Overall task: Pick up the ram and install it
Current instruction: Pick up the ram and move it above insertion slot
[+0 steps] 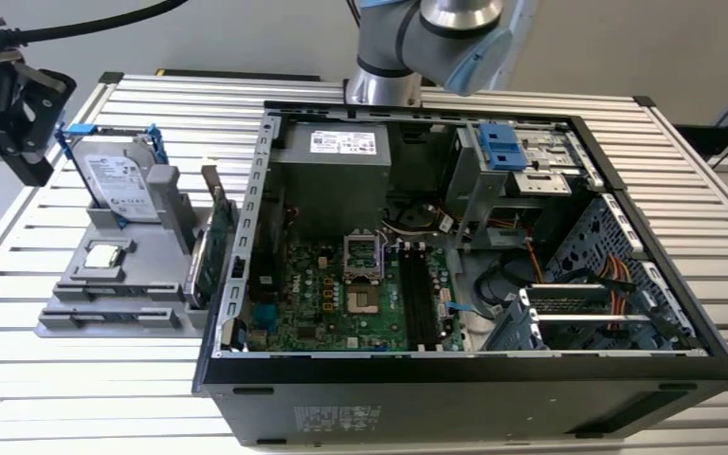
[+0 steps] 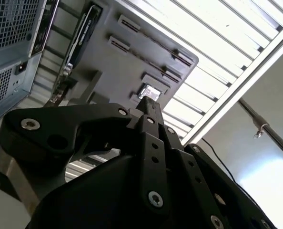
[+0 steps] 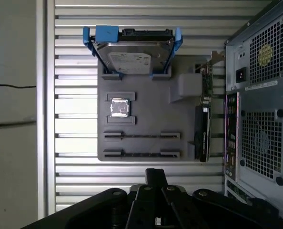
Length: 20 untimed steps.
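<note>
My gripper [image 1: 29, 156] hangs at the exterior view's far left, above the table edge and just left of the grey parts holder [image 1: 111, 284]. Its fingers are pressed together, with nothing visible between them, in both wrist views [image 3: 156, 175] [image 2: 148, 102]. The ram is in view. The holder's two long narrow slots [image 3: 141, 136] hold the ram sticks in the first wrist view. Inside the open computer case [image 1: 465, 284], the long dark memory slots [image 1: 417, 299] run beside the processor socket, and I cannot tell whether a stick sits in them.
The holder carries a silver hard drive in a blue frame [image 1: 121, 175], a small square chip [image 3: 119, 107] and an upright green card [image 1: 219, 251]. The case stands right beside the holder. The arm's base [image 1: 390, 57] rises behind the case. The slatted table [image 1: 35, 379] ends just left of the holder.
</note>
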{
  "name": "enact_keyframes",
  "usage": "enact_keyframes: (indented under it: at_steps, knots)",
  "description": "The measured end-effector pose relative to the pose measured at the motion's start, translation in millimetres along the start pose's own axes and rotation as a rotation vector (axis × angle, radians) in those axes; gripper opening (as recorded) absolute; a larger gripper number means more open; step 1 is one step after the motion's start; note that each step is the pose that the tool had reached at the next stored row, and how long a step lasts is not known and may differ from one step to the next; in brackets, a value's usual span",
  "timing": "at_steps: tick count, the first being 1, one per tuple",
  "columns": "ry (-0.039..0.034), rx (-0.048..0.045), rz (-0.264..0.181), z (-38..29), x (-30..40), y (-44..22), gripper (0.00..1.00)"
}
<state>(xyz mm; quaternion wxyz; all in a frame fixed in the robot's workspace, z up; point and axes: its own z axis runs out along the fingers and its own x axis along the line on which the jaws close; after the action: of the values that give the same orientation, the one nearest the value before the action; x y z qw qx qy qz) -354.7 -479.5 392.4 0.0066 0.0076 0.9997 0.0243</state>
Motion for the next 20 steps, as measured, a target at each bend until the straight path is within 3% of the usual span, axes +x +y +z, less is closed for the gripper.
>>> enact_keyframes:
  at_steps: [8, 20]
  knots:
    - [-0.0001, 0.0001, 0.007, -0.5, -1.3, -10.3, 0.00]
    - [-0.0002, 0.0001, 0.007, -0.5, -1.4, -10.9, 0.00]
